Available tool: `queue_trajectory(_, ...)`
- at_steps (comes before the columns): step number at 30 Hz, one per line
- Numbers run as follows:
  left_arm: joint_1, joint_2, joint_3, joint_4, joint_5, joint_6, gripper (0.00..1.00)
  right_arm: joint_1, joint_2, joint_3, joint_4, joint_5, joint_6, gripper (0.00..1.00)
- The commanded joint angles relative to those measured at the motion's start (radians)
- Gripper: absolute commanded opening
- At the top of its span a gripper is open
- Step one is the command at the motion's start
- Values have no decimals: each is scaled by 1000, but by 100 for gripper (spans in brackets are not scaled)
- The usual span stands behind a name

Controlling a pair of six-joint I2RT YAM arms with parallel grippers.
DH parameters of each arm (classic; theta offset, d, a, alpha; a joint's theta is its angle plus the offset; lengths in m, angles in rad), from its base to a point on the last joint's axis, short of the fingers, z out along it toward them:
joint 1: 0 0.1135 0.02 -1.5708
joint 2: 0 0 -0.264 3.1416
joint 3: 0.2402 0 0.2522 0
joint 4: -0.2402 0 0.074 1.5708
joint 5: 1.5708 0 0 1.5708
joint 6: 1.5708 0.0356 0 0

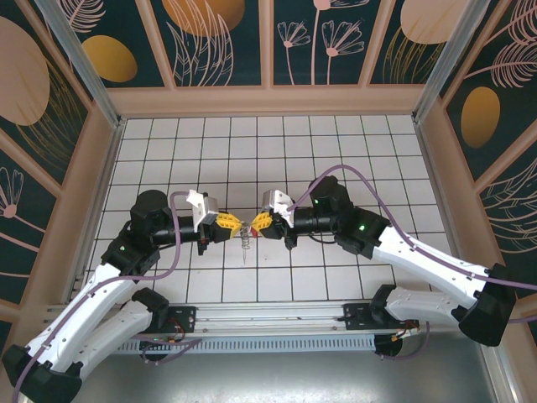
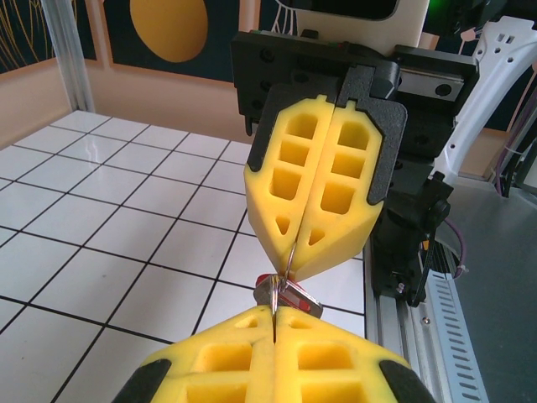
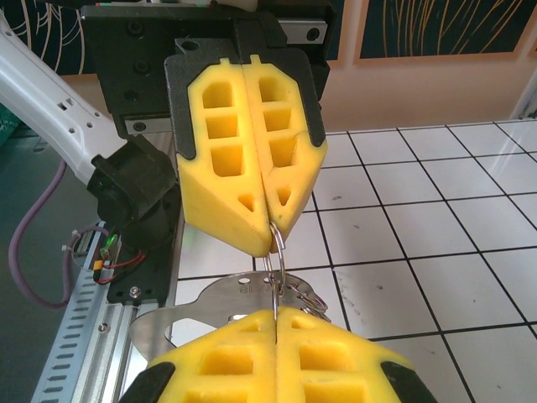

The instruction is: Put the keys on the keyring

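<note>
Right wrist view: both arms' jaws closed, pinching keyring (image 3: 273, 262) from opposite sides; keys (image 3: 205, 309) hang below keyring. Risk: uneven pull twists thin keyring out, keys drop.

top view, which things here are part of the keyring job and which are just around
Job:
- keyring
- keys
- left gripper
- right gripper

Just around:
- purple cables
- tiled table
- patterned walls

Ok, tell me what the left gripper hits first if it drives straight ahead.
The right gripper, facing it tip to tip just beyond the keyring both pinch; the gap looks slight, though depth is hard to judge.
</note>
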Motion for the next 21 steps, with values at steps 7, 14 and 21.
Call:
queue_trajectory(7, -5, -13, -4, 30, 9, 18, 0, -7, -21, -20, 43, -17, 19, 0)
queue_trajectory(14, -5, -13, -5, 31, 9, 18, 0, -8, -24, -22, 47, -17, 22, 0)
queue_trajectory(21, -5, -12, -4, 31, 11, 19, 0, -14, -21, -23, 55, -22, 28, 0)
